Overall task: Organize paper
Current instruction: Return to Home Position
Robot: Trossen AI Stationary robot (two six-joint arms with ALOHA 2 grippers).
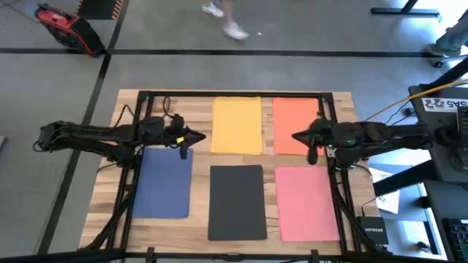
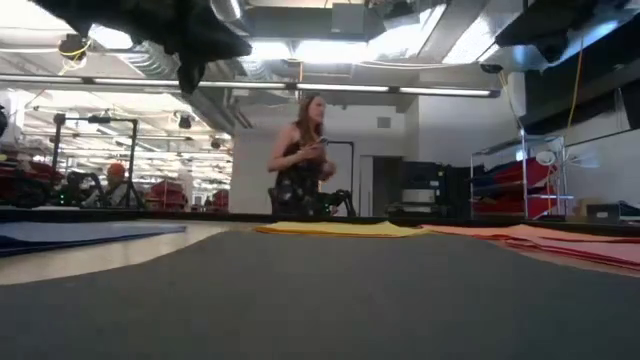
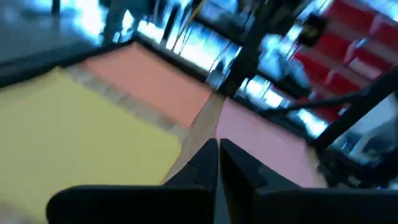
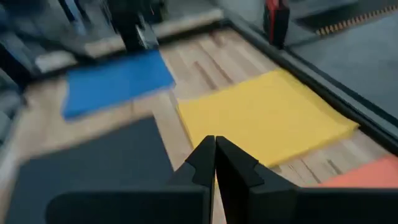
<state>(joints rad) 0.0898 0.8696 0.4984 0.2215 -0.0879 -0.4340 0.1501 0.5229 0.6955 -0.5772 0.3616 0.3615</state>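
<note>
High view shows the left pincer [image 1: 196, 137], fingers pressed together and empty, just off the blue paper's [image 1: 162, 183] far corner, with yellow paper [image 1: 237, 126] ahead of its tip. The right pincer [image 1: 297, 136], likewise together, hangs over orange paper [image 1: 289, 113]. Pink paper [image 1: 307, 203] lies beside it, and black paper [image 1: 236, 201] lies between the two pincers, nearer the table's front.

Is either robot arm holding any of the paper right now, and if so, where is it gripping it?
Nothing is held. The left gripper and the right gripper are both shut with no paper between their fingers.
</note>
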